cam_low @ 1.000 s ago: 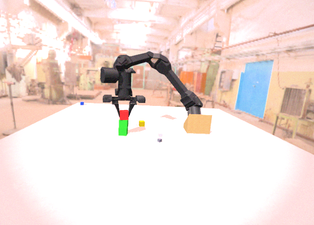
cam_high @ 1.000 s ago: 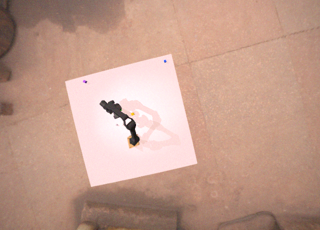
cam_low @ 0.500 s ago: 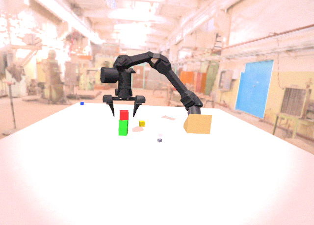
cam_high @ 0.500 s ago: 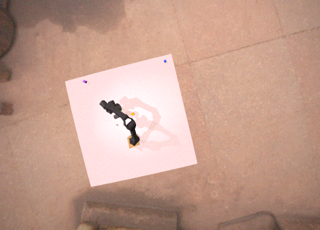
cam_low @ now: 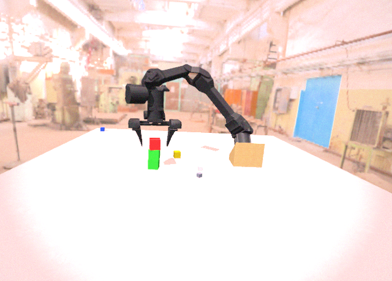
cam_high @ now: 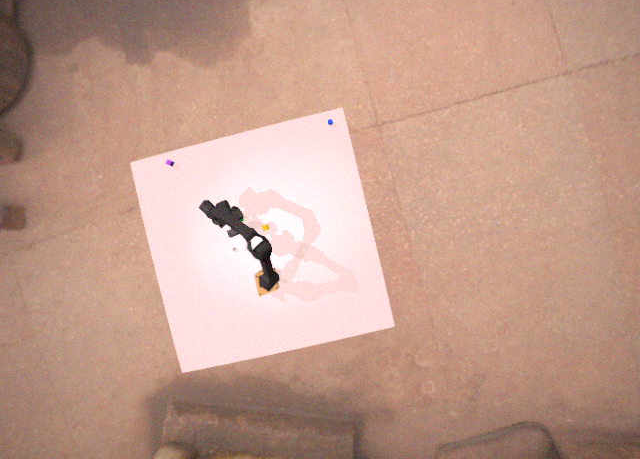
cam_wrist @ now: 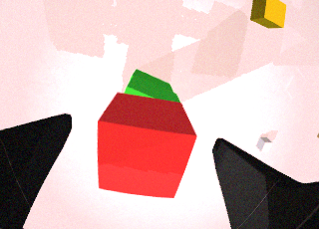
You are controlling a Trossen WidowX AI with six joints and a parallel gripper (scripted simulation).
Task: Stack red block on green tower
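Observation:
The red block [cam_low: 154,144] [cam_wrist: 145,156] sits on top of the green tower [cam_low: 154,159] [cam_wrist: 152,87], which is two green blocks high and upright. In the top view the arm hides the red block, and only a sliver of green shows. My gripper [cam_low: 154,145] [cam_wrist: 144,134] is open and empty. Its fingers stand wide apart on either side of the red block, with a gap on each side in the wrist view, and do not touch it.
A yellow block [cam_high: 265,227] [cam_low: 176,154] [cam_wrist: 269,11] lies near the tower. A small grey block [cam_low: 199,174] [cam_wrist: 264,141] lies on the table [cam_high: 310,309]. A blue block [cam_high: 330,122] [cam_low: 102,128] and a purple block [cam_high: 169,162] lie near the table's far edge.

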